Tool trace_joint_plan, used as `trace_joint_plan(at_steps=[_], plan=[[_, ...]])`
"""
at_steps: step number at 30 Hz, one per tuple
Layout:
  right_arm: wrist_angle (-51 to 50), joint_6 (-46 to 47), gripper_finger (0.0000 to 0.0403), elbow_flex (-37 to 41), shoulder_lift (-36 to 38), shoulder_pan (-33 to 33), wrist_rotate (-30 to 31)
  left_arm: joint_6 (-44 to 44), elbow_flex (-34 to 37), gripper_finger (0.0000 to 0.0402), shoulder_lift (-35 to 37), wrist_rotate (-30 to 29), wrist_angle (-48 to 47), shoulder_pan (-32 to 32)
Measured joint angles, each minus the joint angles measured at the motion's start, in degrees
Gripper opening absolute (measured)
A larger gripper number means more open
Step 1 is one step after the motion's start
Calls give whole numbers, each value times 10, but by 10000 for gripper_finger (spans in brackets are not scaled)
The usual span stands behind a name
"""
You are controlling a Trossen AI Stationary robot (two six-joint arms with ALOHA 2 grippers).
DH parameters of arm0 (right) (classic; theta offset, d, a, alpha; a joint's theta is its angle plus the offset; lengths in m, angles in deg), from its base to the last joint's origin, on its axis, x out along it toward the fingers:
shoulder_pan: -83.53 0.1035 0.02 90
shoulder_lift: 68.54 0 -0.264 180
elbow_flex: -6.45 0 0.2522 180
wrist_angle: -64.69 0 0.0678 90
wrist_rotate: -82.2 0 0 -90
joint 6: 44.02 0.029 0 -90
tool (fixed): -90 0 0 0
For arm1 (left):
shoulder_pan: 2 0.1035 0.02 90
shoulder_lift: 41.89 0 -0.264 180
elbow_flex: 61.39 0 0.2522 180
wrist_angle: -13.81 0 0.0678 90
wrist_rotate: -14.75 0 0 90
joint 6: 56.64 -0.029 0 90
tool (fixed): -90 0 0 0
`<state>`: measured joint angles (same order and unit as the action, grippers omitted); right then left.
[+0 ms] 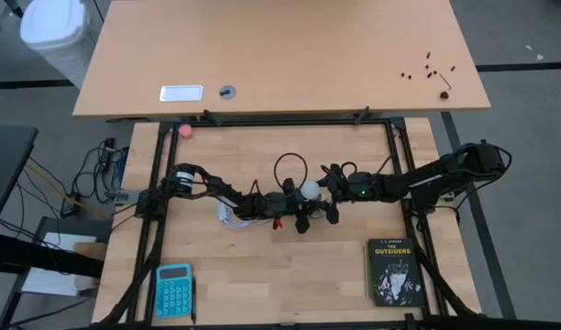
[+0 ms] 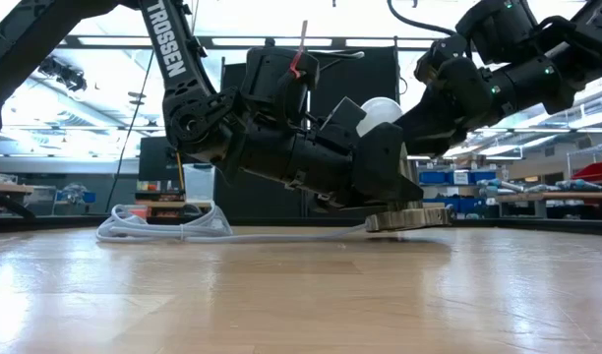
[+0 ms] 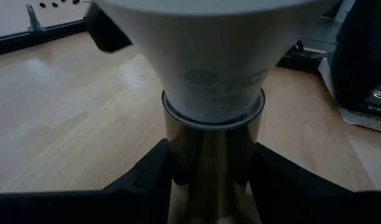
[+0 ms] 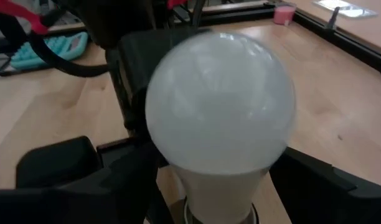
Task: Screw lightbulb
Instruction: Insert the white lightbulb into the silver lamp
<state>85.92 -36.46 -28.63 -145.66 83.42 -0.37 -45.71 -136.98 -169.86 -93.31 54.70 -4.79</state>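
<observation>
The white lightbulb (image 4: 220,102) stands upright with its neck (image 3: 212,93) in the metallic socket (image 3: 212,155). The socket's disc base (image 2: 409,218) rests on the table at mid-table. My left gripper (image 3: 212,180) reaches in from the table's left and is shut on the socket below the bulb. My right gripper (image 4: 193,174) comes from the table's right and is open. Its fingers (image 4: 327,183) stand on either side of the bulb's globe (image 1: 310,190), apart from it. My left gripper pinches the socket's metallic barrel (image 3: 178,155) between its two fingers, just under the bulb's neck. The fingers (image 3: 147,177) come nearly level from the table's left. The socket stands upright with its disc base on the table and carries the bulb on top.
The socket's white cord (image 2: 163,228) lies coiled on the table behind the left arm. A black book (image 1: 393,270) lies near right and a teal calculator (image 1: 173,289) near left. A pink object (image 1: 186,131) sits at the far left. A black frame (image 1: 404,156) borders the work area.
</observation>
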Motion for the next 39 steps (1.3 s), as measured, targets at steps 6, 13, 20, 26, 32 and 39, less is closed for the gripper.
trace_joint_plan(at_steps=[6,13,20,26,32,39], plan=[[-25,4,296,0,10,0,-1,-1,0,171,0,2,-2,0],[-62,-36,300,0,46,-5,-29,-1,0,171,0,16,-3,0],[-70,-80,312,0,34,-52,-142,-5,0,171,0,47,-3,1],[-59,-98,331,0,20,-85,-218,-19,0,171,0,76,-5,2],[-14,-122,340,0,-7,-85,-238,-18,0,171,0,93,-11,5],[13,-127,357,-26,-53,-86,-285,-18,0,171,1,104,-17,8]])
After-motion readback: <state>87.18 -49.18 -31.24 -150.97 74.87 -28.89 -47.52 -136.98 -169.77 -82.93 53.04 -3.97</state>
